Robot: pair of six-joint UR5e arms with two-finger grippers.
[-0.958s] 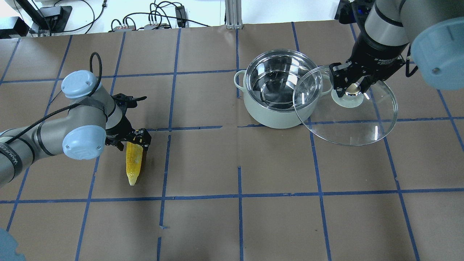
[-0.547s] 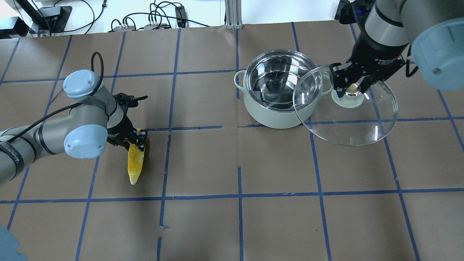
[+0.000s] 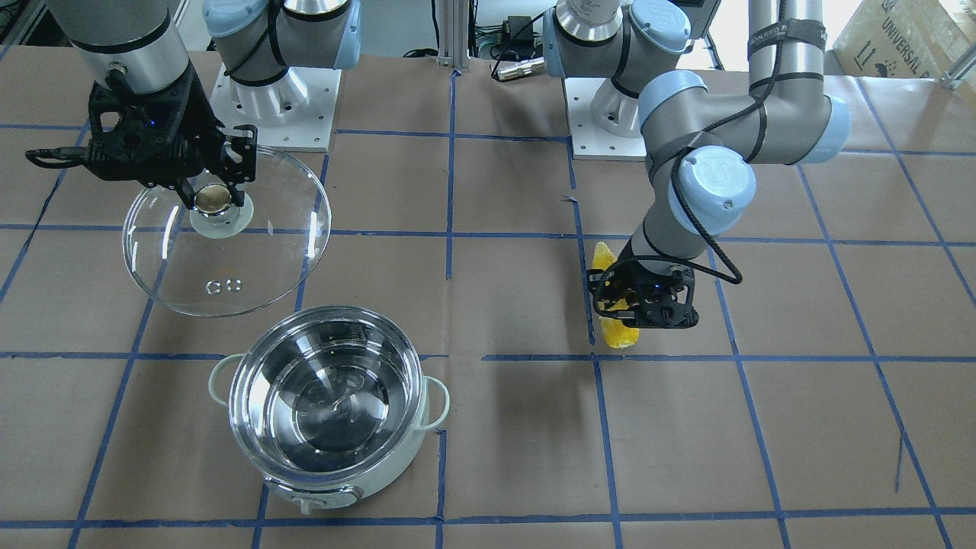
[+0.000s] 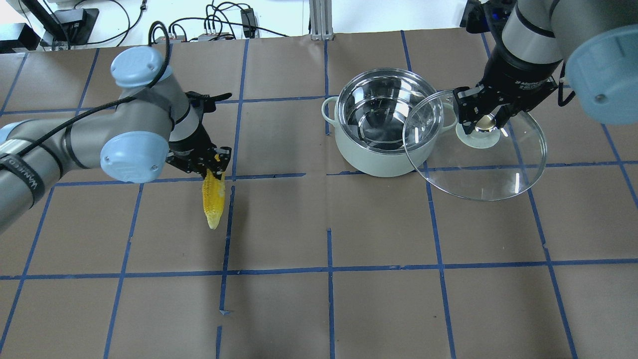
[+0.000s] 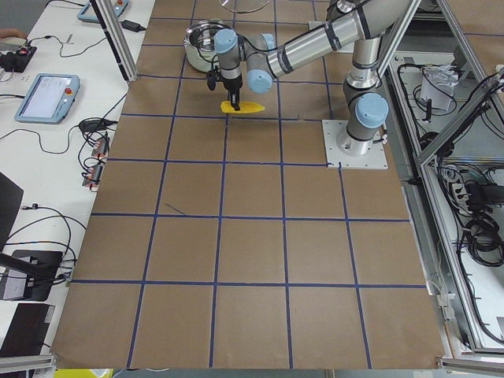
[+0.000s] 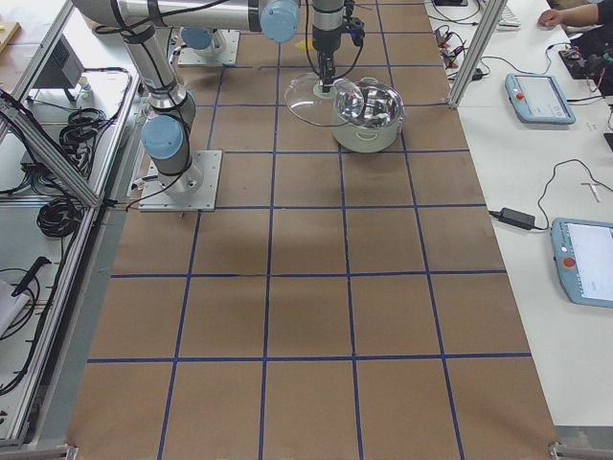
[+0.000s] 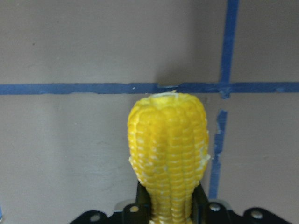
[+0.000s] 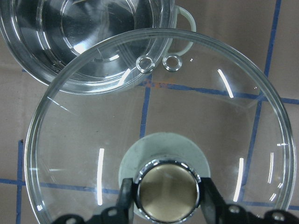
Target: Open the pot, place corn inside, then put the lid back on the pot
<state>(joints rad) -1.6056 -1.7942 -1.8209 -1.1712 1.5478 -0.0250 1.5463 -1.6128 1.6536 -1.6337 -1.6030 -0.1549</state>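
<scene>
On the robot's right half of the table [image 4: 379, 299], the pot [image 4: 369, 159] stood uncovered, its steel interior bare and one loop handle toward the middle of the table. The right gripper [image 4: 481, 123] was clamped on the lid [image 4: 478, 174] by its knob [image 8: 167, 189], a finger [image 8: 125, 196] pressed to either side. The lid hung in the air just beside the pot, on the side nearer the robot. From overhead its rim overlapped the pot's rim on the right arm's side, while most of the mouth lay exposed. The two steam-hole rings [image 8: 159, 63] sat at the lid's edge nearest the pot.

Well apart from it, on the robot's left half, the left gripper [image 4: 213, 168] was closed around the thick end of the corn [image 4: 213, 202]. The cob lay roughly level, its tapered tip pointing back toward the robot. It seemed raised a little off the paper, though the gap was hard to judge.

The stretch between corn and pot was brown paper crossed by blue tape lines [image 4: 329, 269]. Past the far edge of the table lay a tangle of cables [image 4: 214, 25] and an aluminium post [image 4: 319, 20]. A teach pendant [image 5: 47, 96] rested on the bench along the far side near the middle, and another [image 6: 541, 96] on the same bench toward the right end.
</scene>
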